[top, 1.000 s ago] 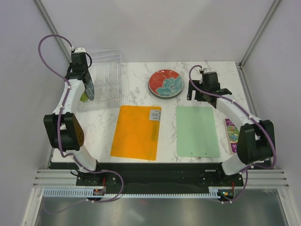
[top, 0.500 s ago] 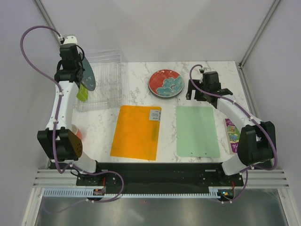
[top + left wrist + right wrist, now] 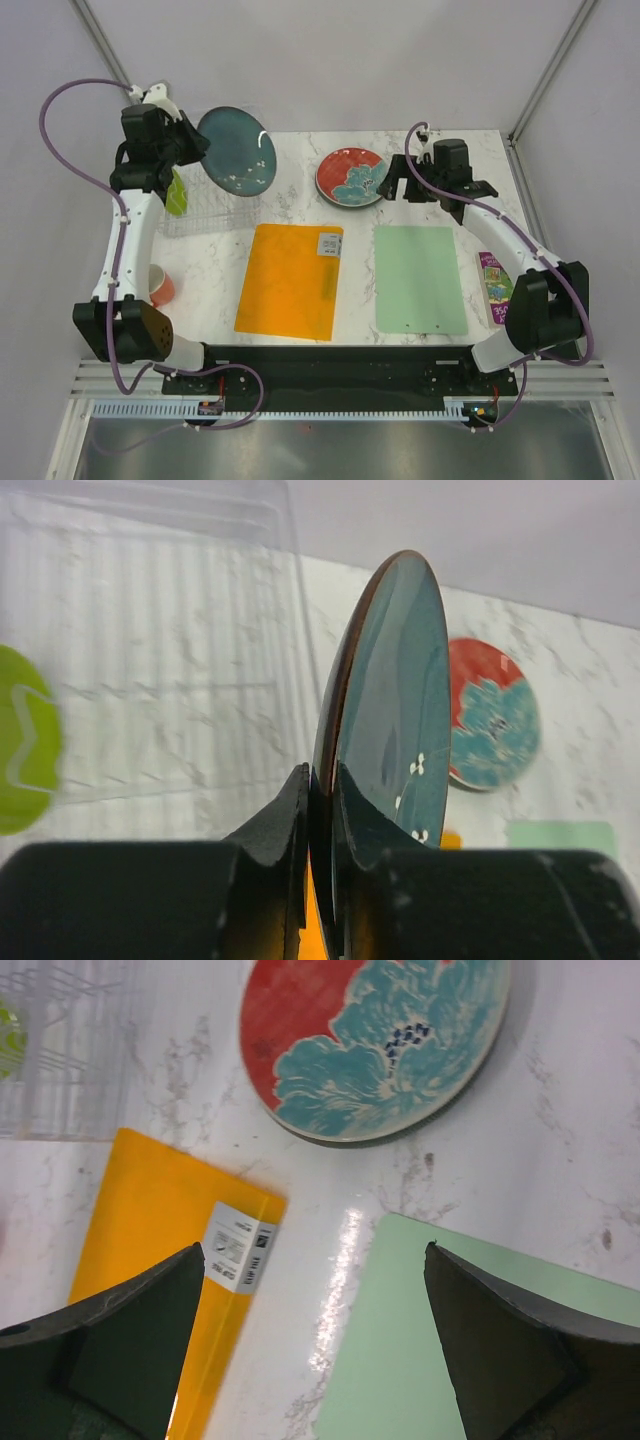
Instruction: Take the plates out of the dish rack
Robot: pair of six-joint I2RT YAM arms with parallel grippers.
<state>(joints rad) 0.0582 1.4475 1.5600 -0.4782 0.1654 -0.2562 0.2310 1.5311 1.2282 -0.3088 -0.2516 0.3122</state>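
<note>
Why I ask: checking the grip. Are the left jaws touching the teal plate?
Touching. The left wrist view shows the left jaws closed on the lower rim of the teal plate, one against each face, no gap.

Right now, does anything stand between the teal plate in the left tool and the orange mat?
Nothing visible does. The left tool holds the teal plate above the dish rack; the orange mat carries only a label, and the red plate sits off that path.

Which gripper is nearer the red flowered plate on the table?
Right. The right gripper sits open just beside the red flowered plate, at its right edge; the left gripper is far off above the dish rack, shut on the teal plate.
</note>
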